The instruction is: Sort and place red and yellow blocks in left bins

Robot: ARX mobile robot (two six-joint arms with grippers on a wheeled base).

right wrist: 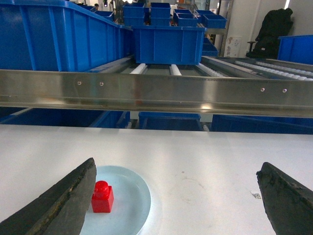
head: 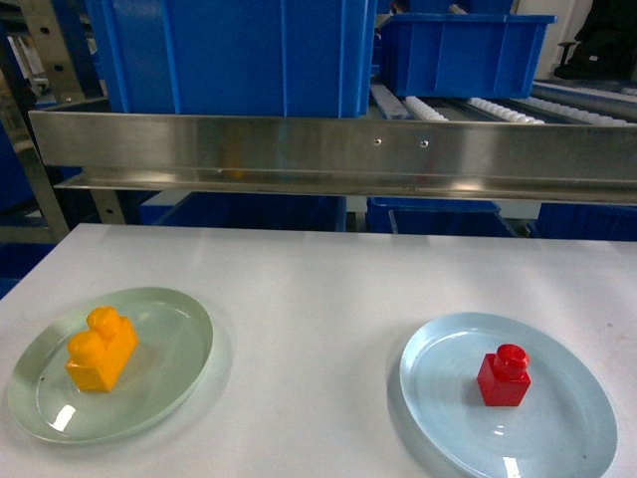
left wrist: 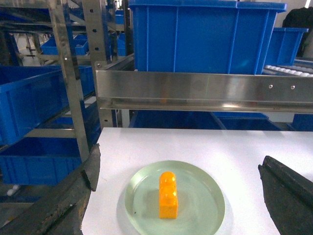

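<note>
A white table (head: 318, 289) is carrying two round glass plates. The orange-yellow brick (head: 102, 349) is sitting on the greenish plate (head: 179, 378) at the left, and the red cube (head: 505, 375) is sitting upright on the pale blue plate (head: 557, 428) at the right. Behind a steel rail (head: 328, 149), a large blue crate (head: 239, 55) is standing at the left. The left gripper (left wrist: 178, 196) is hovering with jaws released, framing the yellow brick. The right gripper (right wrist: 178, 200) is hovering with jaws spread wide and empty, the cube just beside its left finger.

The two-stud brick (head: 101, 350) is sitting on the left plate (head: 169, 398); the single-stud cube (head: 505, 376) is sitting on the right plate (head: 557, 438). Both plates are lying on the table (head: 318, 289), with the large crate (head: 229, 55) standing behind on the rack.
</note>
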